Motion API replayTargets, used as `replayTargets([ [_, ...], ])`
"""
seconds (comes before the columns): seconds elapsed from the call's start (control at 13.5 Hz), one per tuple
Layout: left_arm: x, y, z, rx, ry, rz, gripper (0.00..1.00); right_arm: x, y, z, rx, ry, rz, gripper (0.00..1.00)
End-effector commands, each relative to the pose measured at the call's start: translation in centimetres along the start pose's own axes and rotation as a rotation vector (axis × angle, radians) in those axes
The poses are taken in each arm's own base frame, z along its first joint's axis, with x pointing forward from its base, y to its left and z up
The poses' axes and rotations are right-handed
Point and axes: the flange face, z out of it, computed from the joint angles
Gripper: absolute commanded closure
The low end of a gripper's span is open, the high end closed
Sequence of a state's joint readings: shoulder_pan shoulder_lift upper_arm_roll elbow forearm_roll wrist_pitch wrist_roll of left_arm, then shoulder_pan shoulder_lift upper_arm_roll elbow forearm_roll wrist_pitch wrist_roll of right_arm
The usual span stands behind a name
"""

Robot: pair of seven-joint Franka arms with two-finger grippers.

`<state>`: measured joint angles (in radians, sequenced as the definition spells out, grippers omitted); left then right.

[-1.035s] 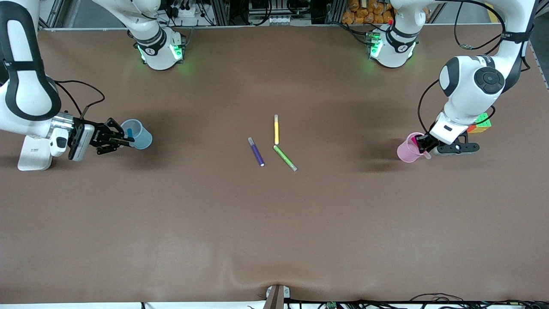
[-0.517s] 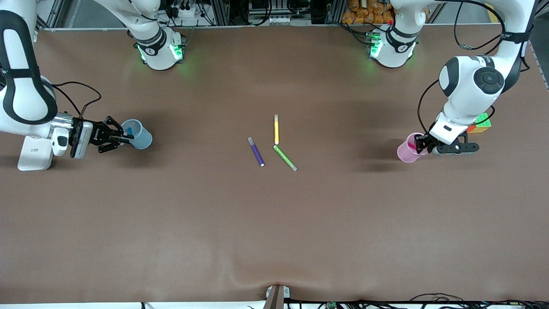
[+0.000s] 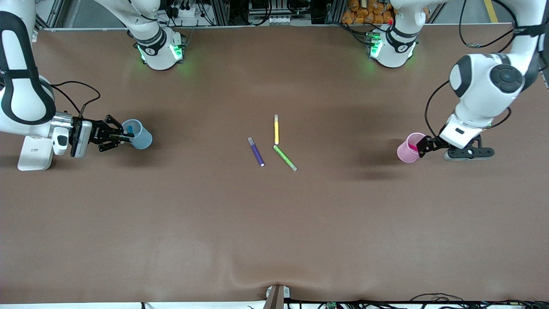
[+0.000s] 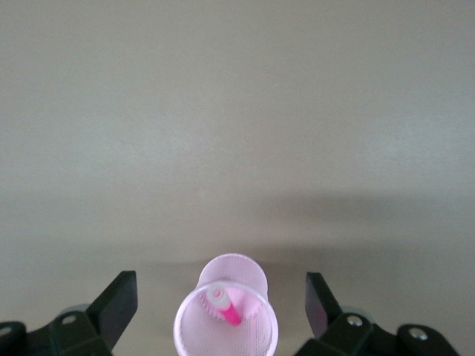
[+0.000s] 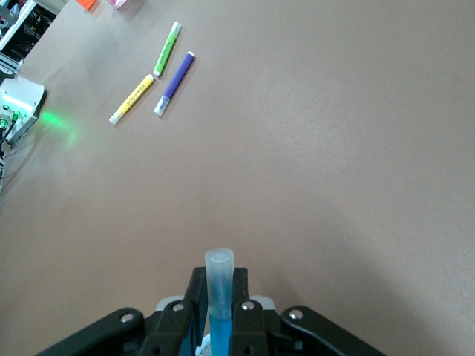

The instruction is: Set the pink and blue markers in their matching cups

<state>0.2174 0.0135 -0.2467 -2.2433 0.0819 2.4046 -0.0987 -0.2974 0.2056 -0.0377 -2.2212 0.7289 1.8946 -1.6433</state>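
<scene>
The pale pink cup [image 3: 406, 150] stands toward the left arm's end of the table with the pink marker [image 3: 412, 146] inside it. In the left wrist view the marker [image 4: 228, 307] leans in the cup [image 4: 239, 278], pale end up. My left gripper [image 3: 422, 145] is open and empty just beside the cup; its fingers [image 4: 119, 302] stand wide apart, clear of the rim. My right gripper [image 3: 121, 136] is shut on the blue marker [image 5: 218, 291], grey end up, and holds it at the mouth of the light blue cup [image 3: 140, 134].
Purple [image 3: 256, 152], yellow [image 3: 276, 129] and green [image 3: 285, 158] markers lie together mid-table; they also show in the right wrist view, the purple one [image 5: 175, 81] among them. A white box [image 3: 33, 153] sits under the right arm's wrist.
My left gripper has let go of the pink marker, which now rests in the pink cup, and has drawn back from the cup toward the table's end. The right gripper has barely shifted.
</scene>
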Motion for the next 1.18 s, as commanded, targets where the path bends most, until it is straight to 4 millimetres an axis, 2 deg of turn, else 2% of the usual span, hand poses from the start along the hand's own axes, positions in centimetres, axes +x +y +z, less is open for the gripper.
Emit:
replayTargets([
  [0.0, 2.5, 0.1, -6.1, 0.033, -0.07, 0.027, 0.0, -1.0, 0.4, 0.4, 0.015, 0.04, -0.02, 1.0],
  [0.07, 3.1, 0.4, -8.1, 0.031, -0.093, 0.026, 0.0, -1.3, 0.6, 0.4, 0.015, 0.042, -0.015, 1.0],
  [0.15, 3.4, 0.8, -10.0, 0.035, -0.113, 0.03, 0.0, -1.3, 0.7, 0.4, 0.014, 0.043, -0.016, 0.88],
  [0.22, 3.4, 0.7, -11.6, 0.036, -0.127, 0.025, 0.0, -1.3, 0.7, 0.4, 0.017, 0.043, -0.014, 0.45],
  [0.3, 3.1, 0.9, -13.3, 0.02, -0.148, 0.018, 0.0, -1.6, 0.9, 0.5, 0.021, 0.044, -0.007, 0.42],
  [0.44, 1.8, 1.8, -16.3, -0.019, -0.15, 0.031, 0.0, -1.9, 0.9, 0.4, 0.027, 0.05, -0.002, 0.04],
  [0.52, 1.8, 1.7, -17.6, -0.018, -0.135, 0.034, 0.0, -1.8, 1.0, 0.1, 0.029, 0.053, -0.002, 0.0],
  [0.59, 1.9, 1.7, -18.8, -0.018, -0.132, 0.05, 0.0, -1.4, 1.1, -0.5, 0.031, 0.059, -0.006, 0.0],
  [0.74, 2.5, 1.6, -22.6, -0.024, -0.131, 0.084, 0.0, 0.3, 1.0, -1.9, 0.054, 0.07, 0.024, 0.0],
  [1.03, 2.9, 0.8, -27.2, -0.026, -0.096, 0.067, 0.0, 5.5, 0.8, -6.2, 0.05, 0.066, 0.276, 0.0],
  [1.11, 2.6, 0.6, -27.6, -0.024, -0.116, 0.062, 0.0, 7.2, 0.6, -7.3, 0.042, 0.057, 0.339, 0.0],
])
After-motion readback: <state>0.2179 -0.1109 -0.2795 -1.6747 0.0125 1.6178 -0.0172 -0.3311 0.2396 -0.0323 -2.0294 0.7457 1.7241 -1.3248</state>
